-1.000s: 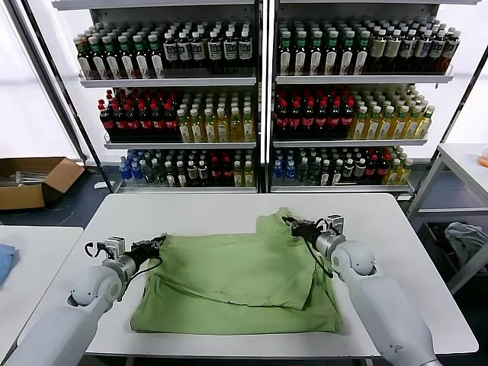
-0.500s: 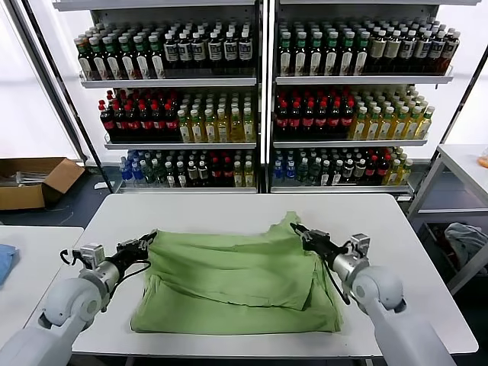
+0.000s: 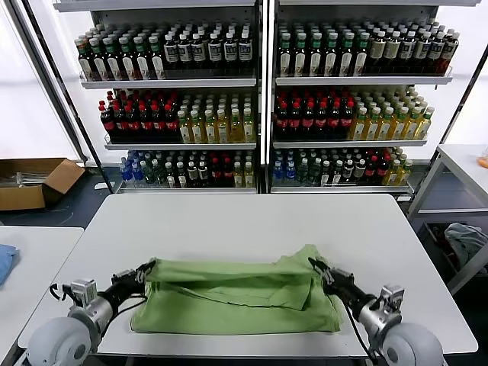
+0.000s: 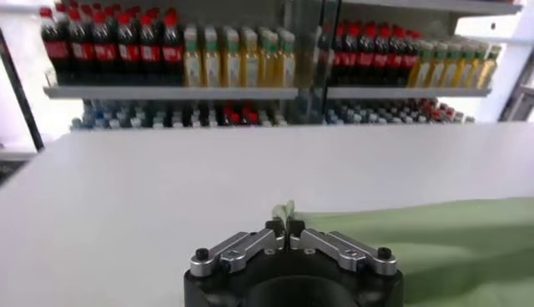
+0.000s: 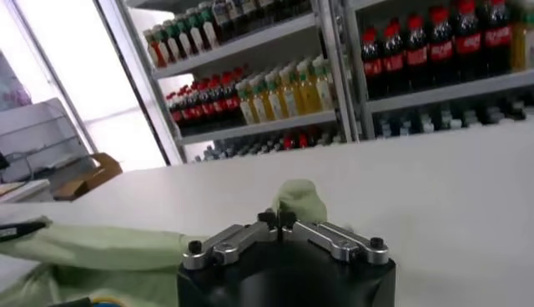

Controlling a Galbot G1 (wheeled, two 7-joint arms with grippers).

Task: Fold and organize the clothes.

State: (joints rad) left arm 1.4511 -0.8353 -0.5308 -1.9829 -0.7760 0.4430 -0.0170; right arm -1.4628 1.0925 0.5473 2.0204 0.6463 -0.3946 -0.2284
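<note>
The light green polo shirt [image 3: 236, 297] lies on the white table [image 3: 244, 221] near its front edge, folded over itself into a low band. My left gripper [image 3: 146, 268] is shut on the shirt's left edge [image 4: 287, 208]. My right gripper [image 3: 314, 266] is shut on the shirt's right edge [image 5: 300, 200]. Both hold the upper layer just above the lower part of the shirt. The collar, buttons and checkered graphic are hidden.
Shelves of bottles [image 3: 259, 99] stand behind the table. A cardboard box [image 3: 34, 179] sits on the floor at the left. A second table with a blue cloth [image 3: 4, 259] is at the far left. A side table with a grey-blue cloth [image 3: 461, 236] is on the right.
Both grippers have pulled the shirt's far edge towards the table's front, folding the upper part over the lower. The shirt now covers a shorter band.
</note>
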